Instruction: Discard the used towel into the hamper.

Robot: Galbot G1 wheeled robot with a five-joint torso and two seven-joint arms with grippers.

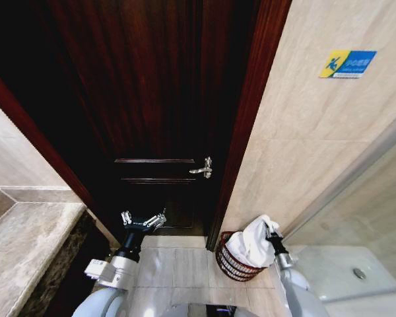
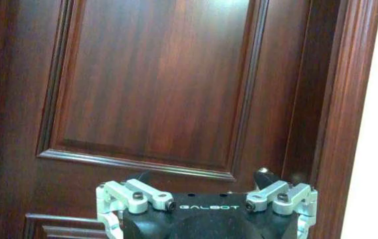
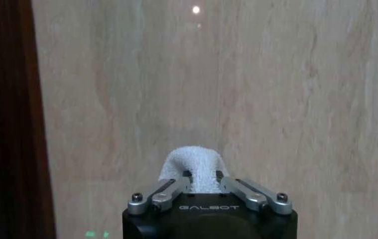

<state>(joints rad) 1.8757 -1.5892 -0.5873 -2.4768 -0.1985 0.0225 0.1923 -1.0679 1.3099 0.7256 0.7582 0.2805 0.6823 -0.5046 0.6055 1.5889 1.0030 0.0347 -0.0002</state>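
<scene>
A Galbot G1 stands in a tiled bathroom before a dark wooden door point(image 1: 158, 112), its right hand point(image 3: 202, 175) closed on a white towel point(image 1: 252, 243) that drapes over the hamper point(image 1: 232, 263), a red-brown open-weave basket on the floor against the beige wall point(image 1: 303, 132) just right of the door frame. From the right wrist, the fingers point(image 3: 170, 188) are drawn in close, pinching a tuft of terry cloth between them. Much of the towel appears to bulge above the rim rather than sit inside, with a fold hanging toward the wall side. The left hand point(image 1: 144, 220) hovers well apart near the foot of the door, its fingers spread wide and holding nothing. A stone worktop point(image 1: 26, 244) lies at the robot's far left. The risk now, as it looks: released from here, the cloth could slump over the rim and slide to the floor, since its bulk rides high; fabric snagging on the fingers could also drag the light basket or tip it when the arm lifts away
</scene>
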